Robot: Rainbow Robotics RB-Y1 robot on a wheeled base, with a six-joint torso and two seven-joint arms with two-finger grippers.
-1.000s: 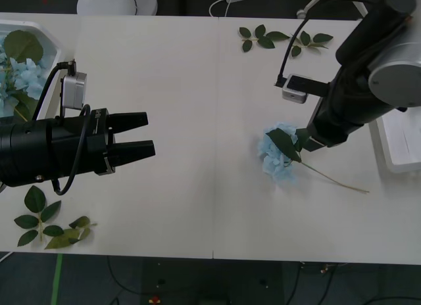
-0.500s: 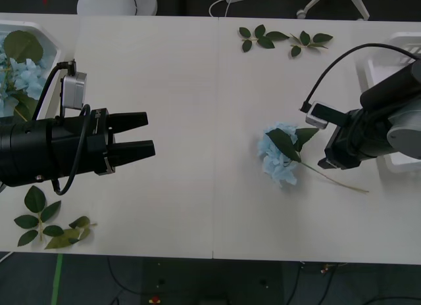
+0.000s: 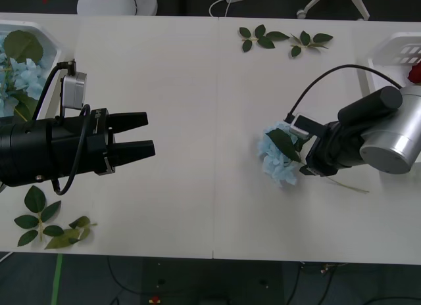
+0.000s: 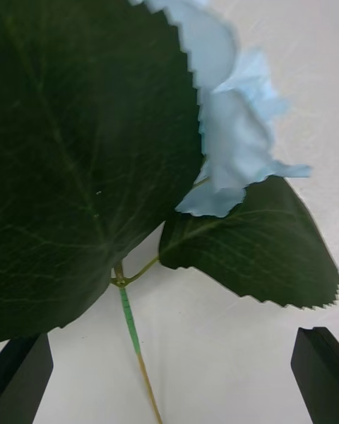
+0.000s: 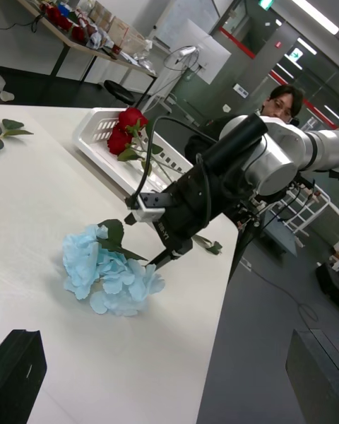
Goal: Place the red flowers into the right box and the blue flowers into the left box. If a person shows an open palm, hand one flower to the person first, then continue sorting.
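Observation:
A blue flower (image 3: pixel 275 162) lies on the white table right of centre, its thin stem (image 3: pixel 345 185) trailing toward the right. My right gripper (image 3: pixel 304 162) is low at the bloom's leaf side, open. The right wrist view has the stem (image 4: pixel 134 332) and two dark leaves (image 4: pixel 78 155) between its black fingers (image 4: pixel 316 367), with pale petals (image 4: pixel 229 120) beyond. My left gripper (image 3: pixel 150 133) hovers open at the left, pointing at the flower (image 5: pixel 106 272). Blue flowers (image 3: pixel 14 71) fill the left box (image 3: pixel 46 39). Red flowers (image 5: pixel 127 131) lie in the right box (image 5: pixel 99 138).
Bloomless leaf sprigs lie at the table's far edge (image 3: pixel 283 39) and near its front left corner (image 3: pixel 49 223). The right box (image 3: pixel 391 55) stands at the far right, just behind my right arm. Bare tabletop stretches between my left gripper and the blue flower.
My right arm has swung from near the right box down and in to the blue flower, ending low at its stem and leaves. The left arm has stayed still.

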